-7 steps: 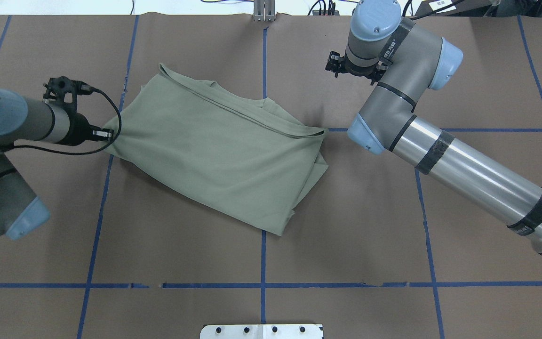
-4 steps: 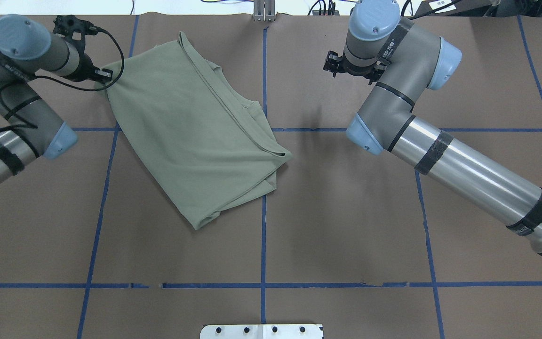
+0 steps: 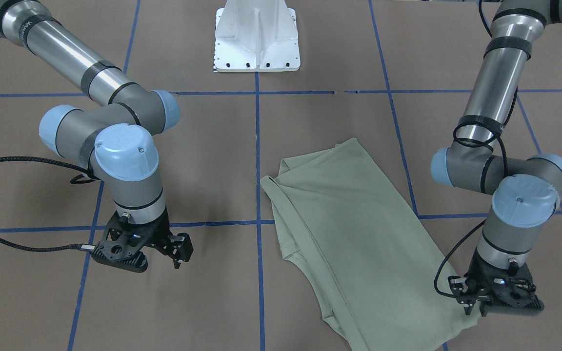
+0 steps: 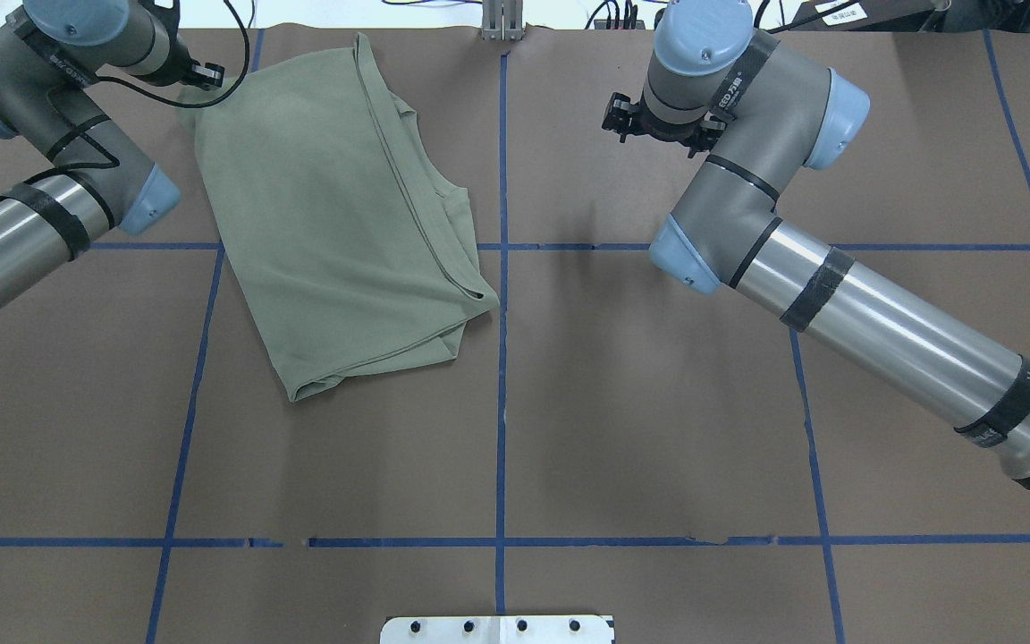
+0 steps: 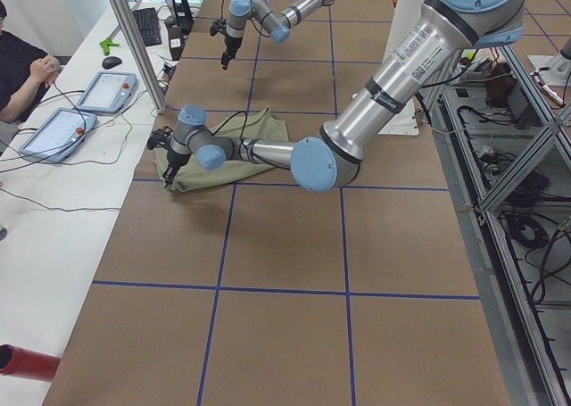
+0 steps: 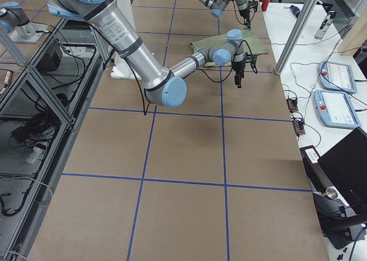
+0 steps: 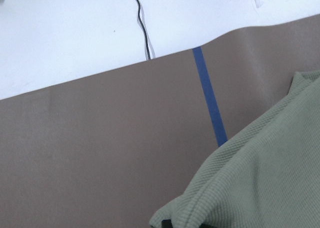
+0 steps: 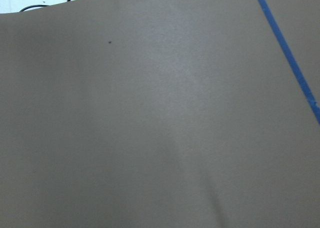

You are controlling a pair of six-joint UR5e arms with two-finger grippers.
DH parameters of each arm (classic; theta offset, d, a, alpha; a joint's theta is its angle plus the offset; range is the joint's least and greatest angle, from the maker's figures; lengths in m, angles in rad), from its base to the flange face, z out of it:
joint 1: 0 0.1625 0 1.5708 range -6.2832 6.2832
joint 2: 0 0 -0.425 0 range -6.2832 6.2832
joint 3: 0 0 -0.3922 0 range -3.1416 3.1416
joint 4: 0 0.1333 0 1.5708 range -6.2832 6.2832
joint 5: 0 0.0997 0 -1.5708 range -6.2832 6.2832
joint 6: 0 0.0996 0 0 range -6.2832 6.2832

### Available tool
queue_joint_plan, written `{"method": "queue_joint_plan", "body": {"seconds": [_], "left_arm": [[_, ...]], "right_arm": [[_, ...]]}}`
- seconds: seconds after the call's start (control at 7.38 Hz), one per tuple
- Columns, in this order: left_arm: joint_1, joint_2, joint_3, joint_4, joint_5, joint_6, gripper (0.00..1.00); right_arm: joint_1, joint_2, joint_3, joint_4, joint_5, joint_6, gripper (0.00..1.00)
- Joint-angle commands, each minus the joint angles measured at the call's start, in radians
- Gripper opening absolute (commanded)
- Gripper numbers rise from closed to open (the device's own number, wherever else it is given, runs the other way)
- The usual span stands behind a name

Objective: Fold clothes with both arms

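Observation:
The pale sage-green shirt (image 4: 336, 206) lies folded on the brown table, left of the centre line, its long side running toward the far edge. It also shows in the front-facing view (image 3: 359, 234). My left gripper (image 4: 208, 79) is opening at the shirt's far-left corner near the table's far edge; it also shows in the front-facing view (image 3: 476, 306). The left wrist view shows ribbed fabric (image 7: 260, 178) bunched at the bottom of the frame. My right gripper (image 4: 624, 121) hangs open and empty above bare table, right of the shirt, apart from it; it also shows in the front-facing view (image 3: 179, 254).
Blue tape lines (image 4: 501, 358) divide the table into squares. The white base pedestal (image 3: 256, 39) stands at the robot's edge. A metal post (image 4: 502, 27) and cables sit at the far edge. An operator (image 5: 18, 76) and tablets are beyond it.
My left gripper has pulled the shirt's corner toward the far-left of the table. The shirt has swung and slid left with it. The right arm has barely moved.

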Motion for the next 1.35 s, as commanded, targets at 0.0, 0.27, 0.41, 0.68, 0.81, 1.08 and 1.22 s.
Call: {"method": "queue_joint_plan", "body": {"seconds": [0.0, 0.27, 0.41, 0.68, 0.81, 1.08, 1.22], "left_arm": [[-0.044, 0.047, -0.070, -0.014, -0.184, -0.001, 1.00], [-0.042, 0.104, -0.154, -0.015, -0.189, -0.012, 1.00], [-0.042, 0.106, -0.157, -0.018, -0.189, -0.012, 1.00], [-0.042, 0.124, -0.165, -0.029, -0.189, -0.012, 1.00], [-0.042, 0.125, -0.165, -0.037, -0.189, -0.013, 1.00], [-0.042, 0.135, -0.174, -0.038, -0.189, -0.013, 1.00], [-0.042, 0.135, -0.174, -0.038, -0.189, -0.013, 1.00]], "right_arm": [[-0.057, 0.119, -0.070, 0.003, -0.004, 0.011, 1.00], [-0.122, 0.209, -0.206, 0.164, -0.054, 0.073, 1.00], [-0.156, 0.249, -0.257, 0.184, -0.093, 0.073, 1.00], [-0.217, 0.270, -0.334, 0.303, -0.195, 0.073, 0.97], [-0.226, 0.314, -0.410, 0.350, -0.219, 0.071, 0.93], [-0.257, 0.334, -0.463, 0.382, -0.306, 0.064, 0.82], [-0.271, 0.339, -0.472, 0.382, -0.344, 0.059, 0.78]]}}
